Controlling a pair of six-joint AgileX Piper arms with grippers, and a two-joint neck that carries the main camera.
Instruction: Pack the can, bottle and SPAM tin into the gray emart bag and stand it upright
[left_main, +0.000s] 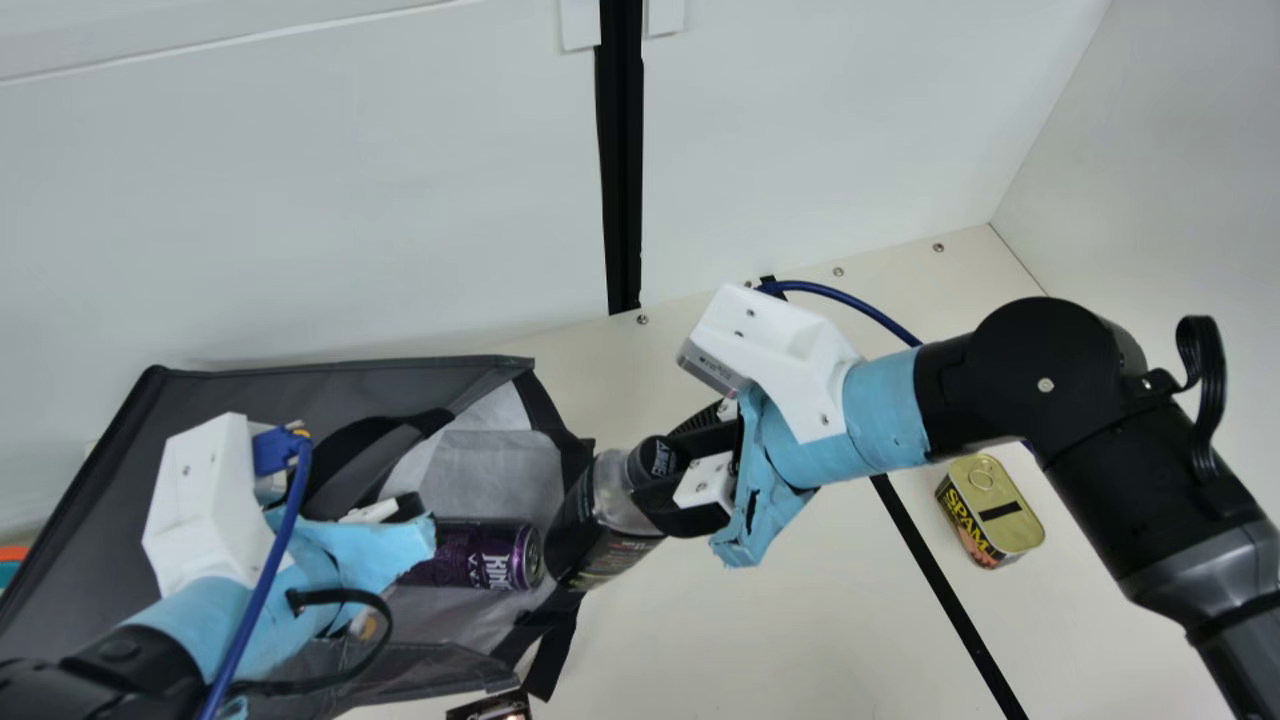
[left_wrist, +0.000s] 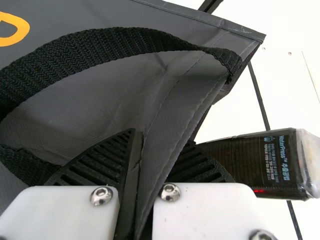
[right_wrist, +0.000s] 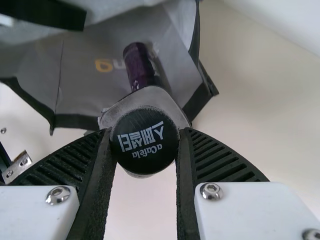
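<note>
Snugly narrow, right gripper (left_main: 660, 462) around bottle cap (right_wrist: 144, 142), left gripper (left_main: 398, 508) on bag edge (left_wrist: 172, 145)

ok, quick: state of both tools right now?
Left tool: closed on a fold of the gray bag.
Right tool: closed on the bottle, at its black cap.
</note>
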